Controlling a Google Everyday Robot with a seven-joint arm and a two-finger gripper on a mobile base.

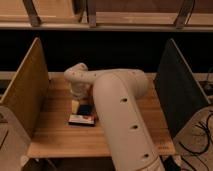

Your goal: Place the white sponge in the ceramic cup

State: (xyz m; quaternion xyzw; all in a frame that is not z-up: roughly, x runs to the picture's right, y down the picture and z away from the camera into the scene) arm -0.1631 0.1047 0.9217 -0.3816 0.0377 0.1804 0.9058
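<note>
The tool [78, 98] hangs low so it can grab the white sponge [85, 109] just under it on the desk [50, 136]. I cannot tell if it grips.

A wooden table [55, 136]; side panels [25, 95]; black bar [81, 120] near the hand [81, 101].

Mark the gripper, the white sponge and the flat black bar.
gripper [80, 99], camera view, its lower end, just above the sponge.
white sponge [76, 106], camera view, its pale left part.
flat black bar [81, 120], camera view, middle of its top.
</note>
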